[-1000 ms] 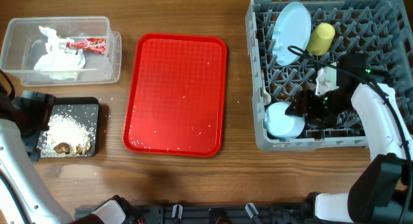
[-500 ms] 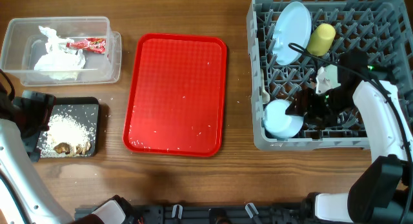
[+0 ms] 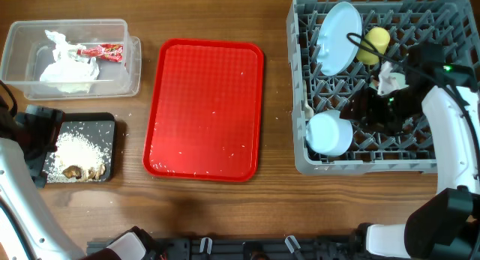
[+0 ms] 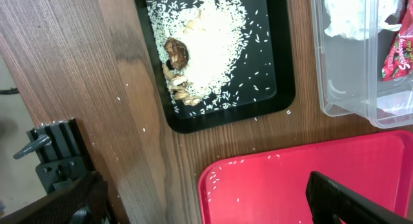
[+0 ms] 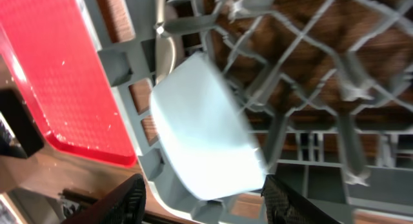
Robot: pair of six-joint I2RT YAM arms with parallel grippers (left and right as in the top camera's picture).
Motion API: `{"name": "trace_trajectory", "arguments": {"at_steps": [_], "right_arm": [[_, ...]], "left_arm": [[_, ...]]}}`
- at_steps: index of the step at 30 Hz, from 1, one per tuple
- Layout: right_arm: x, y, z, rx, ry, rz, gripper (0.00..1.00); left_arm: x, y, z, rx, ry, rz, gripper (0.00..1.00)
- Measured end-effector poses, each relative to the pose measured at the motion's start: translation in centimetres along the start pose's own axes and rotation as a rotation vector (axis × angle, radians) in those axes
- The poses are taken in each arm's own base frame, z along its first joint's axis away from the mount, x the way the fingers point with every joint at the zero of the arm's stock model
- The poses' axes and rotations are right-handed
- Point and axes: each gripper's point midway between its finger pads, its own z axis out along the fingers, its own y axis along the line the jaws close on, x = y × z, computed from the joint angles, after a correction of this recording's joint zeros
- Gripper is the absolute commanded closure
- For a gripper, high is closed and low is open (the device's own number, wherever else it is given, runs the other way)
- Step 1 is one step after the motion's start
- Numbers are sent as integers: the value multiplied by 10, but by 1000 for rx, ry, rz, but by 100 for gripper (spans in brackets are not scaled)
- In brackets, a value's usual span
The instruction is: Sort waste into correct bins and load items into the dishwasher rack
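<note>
The grey dishwasher rack (image 3: 300,80) holds a pale blue plate (image 3: 339,37) on edge, a yellow-green cup (image 3: 373,44) and a pale blue bowl (image 3: 328,134) in its front left corner. My right gripper (image 5: 206,201) is open just behind the bowl (image 5: 203,127), which touches neither finger. A white utensil (image 5: 164,53) stands by the rack wall. The napkin (image 3: 67,69) and wrapper (image 3: 101,52) lie in the clear tub (image 3: 133,65). Rice with brown lumps (image 4: 176,50) fills the black tray (image 3: 112,125). My left gripper (image 4: 210,204) hangs open and empty.
The flat red tray (image 3: 204,110) lies in the middle, with only scattered rice grains on it. Loose grains also dot the wood around the black tray (image 4: 284,88). The left arm (image 3: 37,132) stands at the table's left edge.
My right gripper has drawn back up and to the right, away from the bowl, which stays in the rack's corner. The left arm has not moved.
</note>
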Motion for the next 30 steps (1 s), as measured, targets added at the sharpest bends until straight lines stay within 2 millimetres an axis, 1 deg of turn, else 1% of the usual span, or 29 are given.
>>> {"name": "trace_trajectory", "arguments": {"at_steps": [4,7,9,10,11,13,15,17,21,23,27,30], "right_arm": [[-1,-18,-8,27,-11,59,41],[0,-22,-10,33,-16,70,38],[2,-17,-15,28,-28,54,29],[5,-13,-17,25,-33,35,21],[8,-8,-19,25,-33,13,16],[10,-1,-19,25,-34,-23,12],[9,2,-16,24,-37,-44,12],[8,0,-10,22,-41,-49,12],[13,-8,17,-9,-26,-42,12],[17,-9,26,-29,-17,-38,12],[16,-5,30,-59,-24,-43,12],[14,-6,32,-59,-32,-47,14]], "left_arm": [[0,0,0,0,0,0,0],[0,0,0,0,0,0,0],[0,0,0,0,0,0,0],[0,0,0,0,0,0,0],[0,0,0,0,0,0,0],[0,0,0,0,0,0,0],[0,0,0,0,0,0,0],[0,0,0,0,0,0,0],[0,0,0,0,0,0,0],[0,0,0,0,0,0,0],[0,0,0,0,0,0,0],[0,0,0,0,0,0,0]]}}
